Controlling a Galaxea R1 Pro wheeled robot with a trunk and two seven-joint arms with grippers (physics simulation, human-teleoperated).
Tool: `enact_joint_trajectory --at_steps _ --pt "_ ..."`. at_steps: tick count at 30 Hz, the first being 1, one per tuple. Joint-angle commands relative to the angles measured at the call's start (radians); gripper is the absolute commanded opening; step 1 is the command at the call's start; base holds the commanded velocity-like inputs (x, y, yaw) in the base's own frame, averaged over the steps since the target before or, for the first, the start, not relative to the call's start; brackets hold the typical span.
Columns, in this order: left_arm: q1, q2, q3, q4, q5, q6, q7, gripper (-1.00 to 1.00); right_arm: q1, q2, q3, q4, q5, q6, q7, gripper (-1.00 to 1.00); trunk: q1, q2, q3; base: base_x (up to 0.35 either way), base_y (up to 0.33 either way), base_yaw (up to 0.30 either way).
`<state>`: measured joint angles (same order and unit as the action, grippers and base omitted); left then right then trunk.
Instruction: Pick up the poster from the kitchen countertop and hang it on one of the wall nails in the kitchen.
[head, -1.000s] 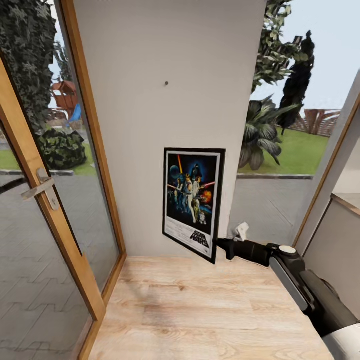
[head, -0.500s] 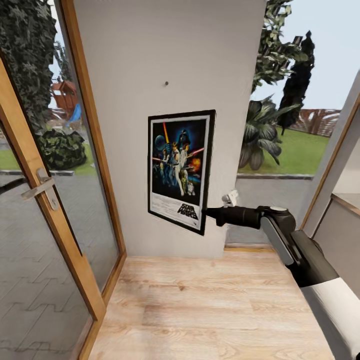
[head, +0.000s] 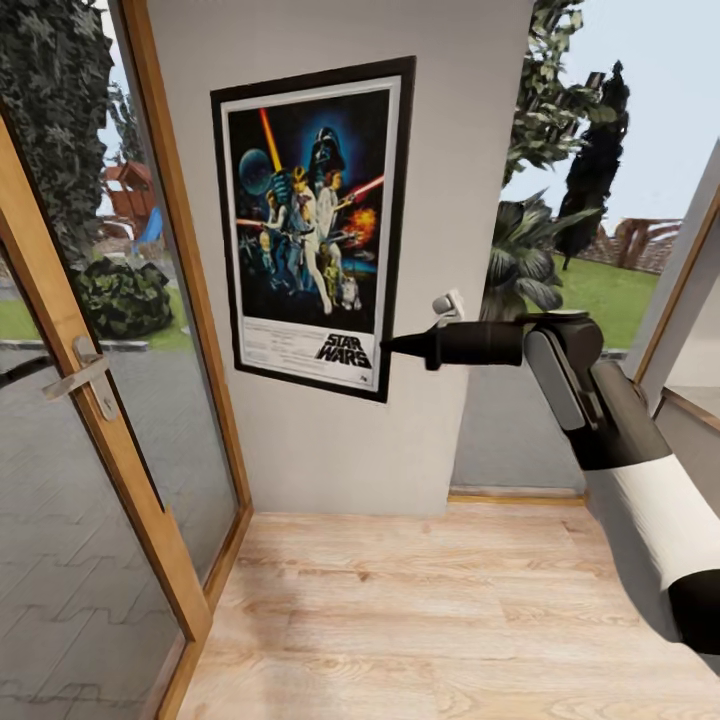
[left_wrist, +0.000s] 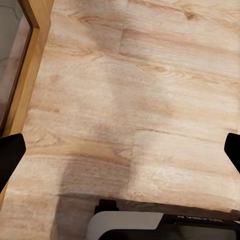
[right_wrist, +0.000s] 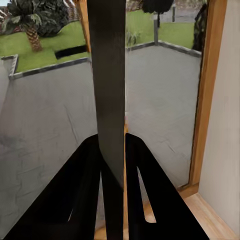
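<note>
The right gripper (head: 392, 346) pinches the poster (head: 310, 225) at its lower right edge; the poster extends toward 10 o'clock from it, against the grey wall (head: 440, 150).

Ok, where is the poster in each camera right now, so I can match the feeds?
Head view: the poster is held up against the grey wall, upper middle, with the right gripper clamped on its lower right edge.
Right wrist view: the poster is seen edge-on, a dark vertical strip between the two fingers.
Left wrist view: not in it; there is wooden floor.
Shared landmark: the wooden door frame, also in the left wrist view.
</note>
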<state>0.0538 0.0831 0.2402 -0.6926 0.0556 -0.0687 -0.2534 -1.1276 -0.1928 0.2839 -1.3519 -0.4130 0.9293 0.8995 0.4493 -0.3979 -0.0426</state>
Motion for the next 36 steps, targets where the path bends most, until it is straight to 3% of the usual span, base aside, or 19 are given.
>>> enact_joint_trajectory --at_steps 1,9,23,29,33,36 --pt "0.000 0.000 0.002 -0.001 0.006 0.000 -0.007 1.00 -0.004 -0.001 0.001 0.000 0.000 0.003 0.008 -1.00 0.001 -0.002 -0.002 0.000 0.000 0.000" --pt "0.000 0.000 0.002 -0.001 0.006 0.000 -0.007 1.00 -0.027 -0.001 0.000 0.002 -0.001 0.003 0.058 -1.00 0.001 -0.002 -0.002 0.000 0.000 0.000" --pt "0.000 0.000 0.002 -0.001 0.006 0.000 -0.007 1.00 -0.029 -0.002 -0.003 -0.002 -0.001 0.002 0.064 -1.00 0.001 -0.002 -0.002 0.000 0.000 0.000" --pt "0.000 0.000 0.002 -0.002 0.006 0.000 -0.007 1.00 -0.029 -0.012 -0.004 0.001 0.003 -0.002 0.126 -1.00 0.001 -0.002 -0.002 0.000 0.000 0.000" --pt "0.000 0.000 0.002 -0.002 0.006 0.000 -0.007 1.00 -0.029 -0.050 -0.004 0.003 0.003 -0.004 0.154 -1.00 0.001 -0.002 -0.002 0.000 0.000 0.000" --pt "0.000 0.000 0.003 -0.002 0.006 0.000 -0.007 1.00 -0.028 -0.063 -0.004 0.003 0.002 -0.004 0.157 -1.00 0.001 -0.002 -0.002 0.000 0.000 0.000"
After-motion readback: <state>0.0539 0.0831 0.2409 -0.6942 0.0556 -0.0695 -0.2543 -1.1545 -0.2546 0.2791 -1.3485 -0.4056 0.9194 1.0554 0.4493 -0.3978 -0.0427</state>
